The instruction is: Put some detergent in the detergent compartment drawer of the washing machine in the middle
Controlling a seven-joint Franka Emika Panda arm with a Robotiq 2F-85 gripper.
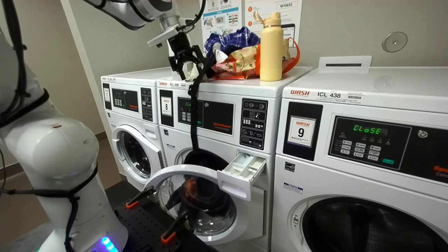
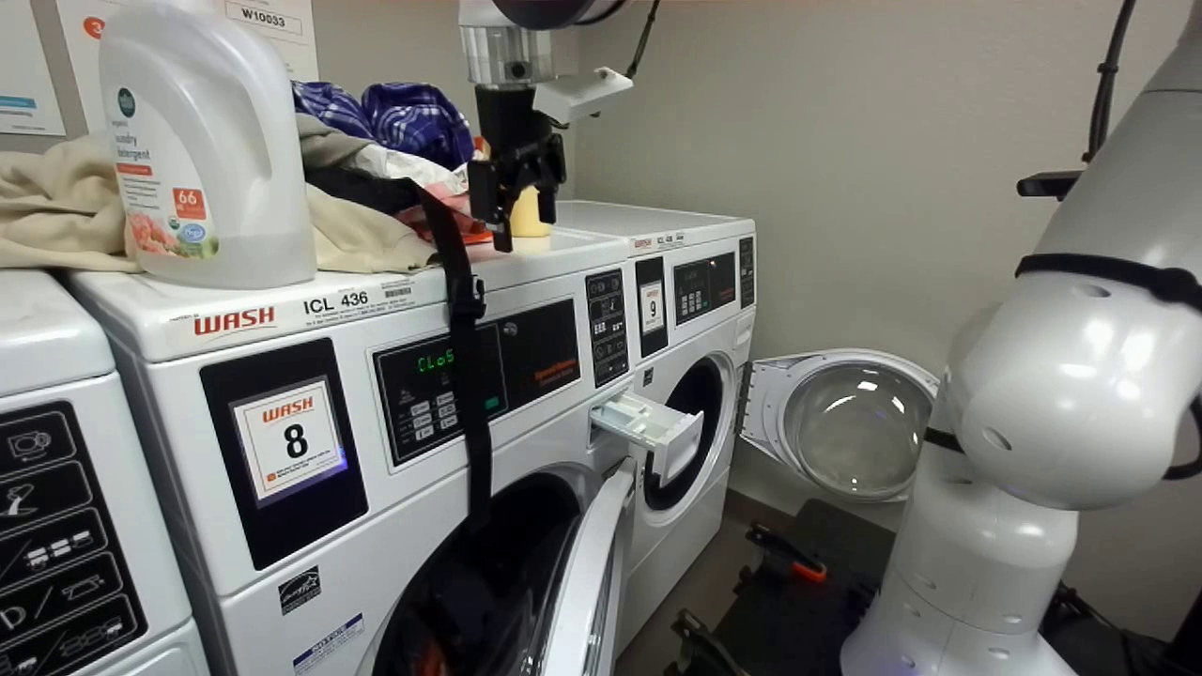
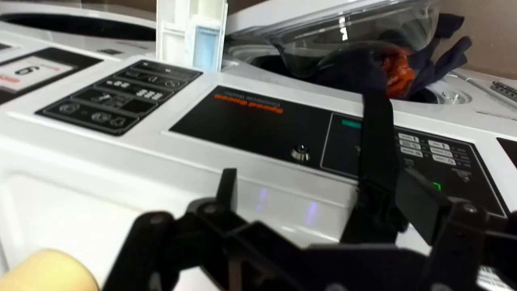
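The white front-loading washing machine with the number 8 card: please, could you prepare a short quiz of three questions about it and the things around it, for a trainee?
1. Where does the large whitish translucent plastic detergent jug stand?
A) inside the drum
B) on top of this washing machine
C) on the floor
2. True or false: the black two-fingered gripper is open.
3. Which part of this washing machine is pulled out, below the symbols at its right end?

Key:
1. B
2. True
3. The small white rectangular plastic detergent drawer
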